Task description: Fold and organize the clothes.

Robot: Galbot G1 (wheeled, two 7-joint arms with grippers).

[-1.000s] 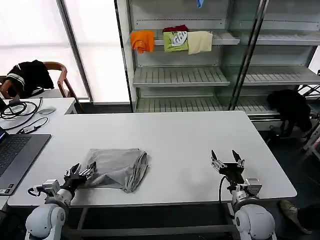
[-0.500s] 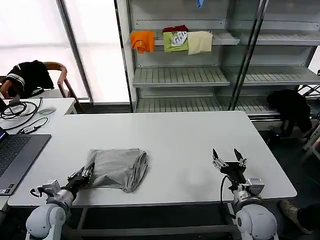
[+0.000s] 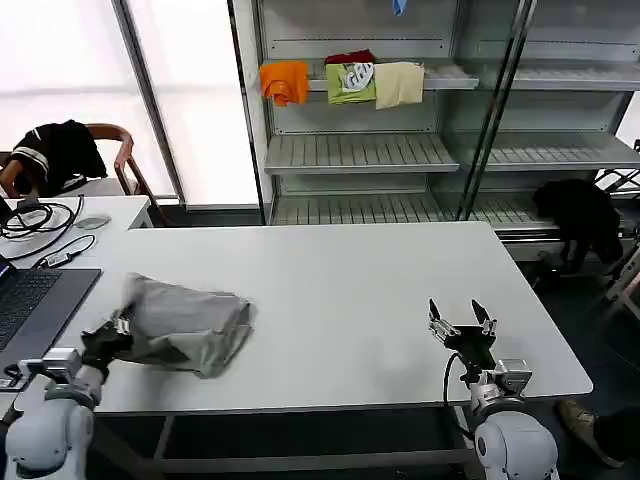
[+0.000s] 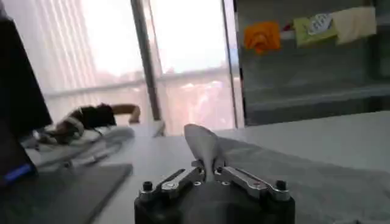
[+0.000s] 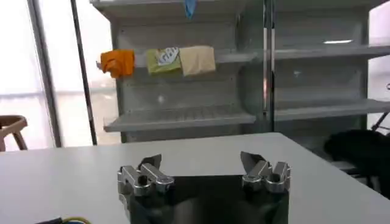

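Observation:
A folded light grey shirt [image 3: 185,322] lies on the white table [image 3: 340,280] near its front left corner, its left edge lifted. My left gripper [image 3: 112,335] is shut on that edge; in the left wrist view a pinch of grey shirt [image 4: 206,146] stands up between the closed left gripper [image 4: 208,169]. My right gripper [image 3: 458,322] hovers open over the table's front right part, well apart from the shirt. The right wrist view has the right gripper [image 5: 201,163] with jaws spread wide and nothing between them.
A laptop [image 3: 25,310], cables and a mouse [image 3: 92,221] sit at the left. A chair with a black garment [image 3: 60,150] stands behind them. Orange [image 3: 286,80], green and cream garments hang on the shelving [image 3: 360,150] behind the table. Another black garment [image 3: 580,215] lies at right.
My left gripper closed on the shirt's left edge and dragged it to the left, toward the laptop. The right gripper stayed in place, open.

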